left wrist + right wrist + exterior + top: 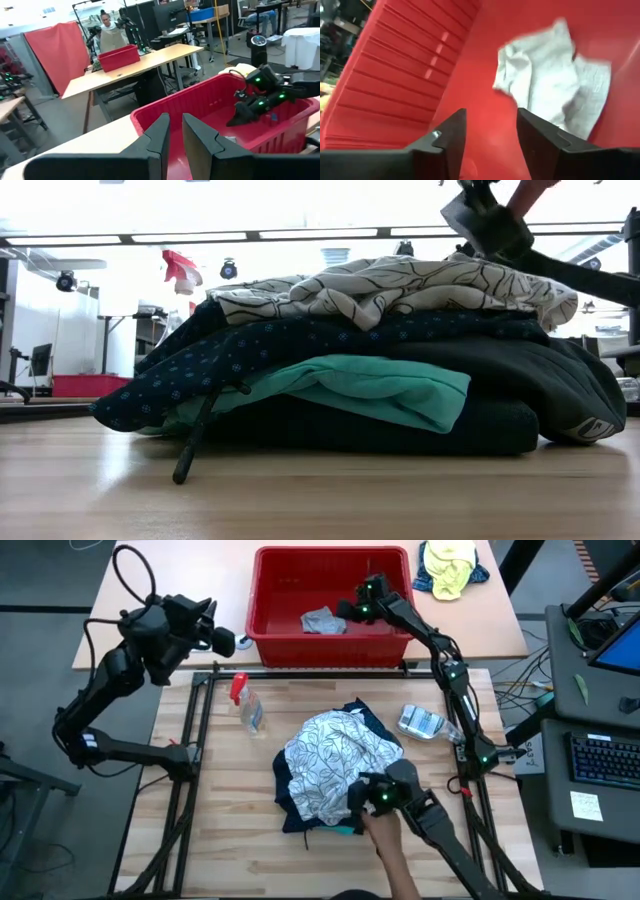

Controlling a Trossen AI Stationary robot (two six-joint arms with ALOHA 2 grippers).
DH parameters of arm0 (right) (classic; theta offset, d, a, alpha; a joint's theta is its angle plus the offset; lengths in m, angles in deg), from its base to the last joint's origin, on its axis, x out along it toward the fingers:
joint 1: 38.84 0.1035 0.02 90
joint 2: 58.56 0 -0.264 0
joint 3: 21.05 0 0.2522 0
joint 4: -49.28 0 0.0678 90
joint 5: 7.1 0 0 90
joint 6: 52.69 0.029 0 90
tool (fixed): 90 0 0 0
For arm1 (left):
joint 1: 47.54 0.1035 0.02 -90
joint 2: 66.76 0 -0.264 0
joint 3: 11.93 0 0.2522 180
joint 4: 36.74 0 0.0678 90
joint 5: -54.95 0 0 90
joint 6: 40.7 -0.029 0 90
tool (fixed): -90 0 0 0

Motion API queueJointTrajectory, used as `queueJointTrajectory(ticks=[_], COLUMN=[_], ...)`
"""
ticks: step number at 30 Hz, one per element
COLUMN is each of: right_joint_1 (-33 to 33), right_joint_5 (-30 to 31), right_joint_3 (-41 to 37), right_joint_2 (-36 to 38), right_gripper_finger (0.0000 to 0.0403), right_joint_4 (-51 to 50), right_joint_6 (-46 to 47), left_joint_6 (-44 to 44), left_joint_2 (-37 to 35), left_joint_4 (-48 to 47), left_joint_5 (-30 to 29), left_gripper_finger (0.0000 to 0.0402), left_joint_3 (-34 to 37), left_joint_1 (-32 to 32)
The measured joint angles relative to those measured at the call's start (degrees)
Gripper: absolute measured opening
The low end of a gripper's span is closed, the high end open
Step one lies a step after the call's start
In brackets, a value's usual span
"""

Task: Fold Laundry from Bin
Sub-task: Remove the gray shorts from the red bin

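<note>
Wooden table (220,790) bears stacked laundry (335,770); desks crowd behind.

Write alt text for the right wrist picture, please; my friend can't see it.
A crumpled light grey garment lies on the floor of the red bin. The right gripper hovers over it with its two dark fingers apart, holding nothing.

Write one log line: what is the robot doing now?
right gripper: jaws open, in bin, over light grey garment | left gripper: idle beside bin | folded pile: on table
</note>
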Motion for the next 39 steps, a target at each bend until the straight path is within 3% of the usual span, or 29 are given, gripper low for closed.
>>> queueJointTrajectory(ticks=[8,11,16,22,26,32,39], right_joint_1=[0.0,0.0,-1.1,-2.1,-1.8,-2.1,-2.0], right_joint_5=[3.7,1.2,-4.1,6.8,10.9,11.3,12.0], right_joint_3=[-0.1,-0.1,-0.1,0.1,-0.1,0.0,-0.1], right_joint_2=[-0.4,0.3,6.1,16.4,20.0,22.6,18.0], right_gripper_finger=[0.0191,0.0191,0.0189,0.0172,0.0159,0.0146,0.0128], right_joint_4=[-8.1,-11.0,-15.7,-25.5,-29.3,-32.2,-24.4], right_joint_6=[-18.5,-19.2,-15.8,-27.0,-30.2,-26.0,-22.8], left_joint_6=[-3.0,-3.0,-0.3,6.2,9.0,8.2,7.1], left_joint_2=[-0.3,0.2,4.2,13.9,20.9,32.0,46.4], left_joint_4=[0.0,0.5,7.5,13.2,15.8,11.6,-11.9], left_joint_5=[-0.4,0.8,15.1,34.9,37.5,37.8,37.7], left_gripper_finger=[0.0036,0.0036,0.0036,0.0036,0.0036,0.0036,0.0036], left_joint_3=[0.0,0.0,0.0,0.0,-1.9,-13.4,-38.0], left_joint_1=[1.8,3.1,9.1,20.1,23.1,23.3,25.0])
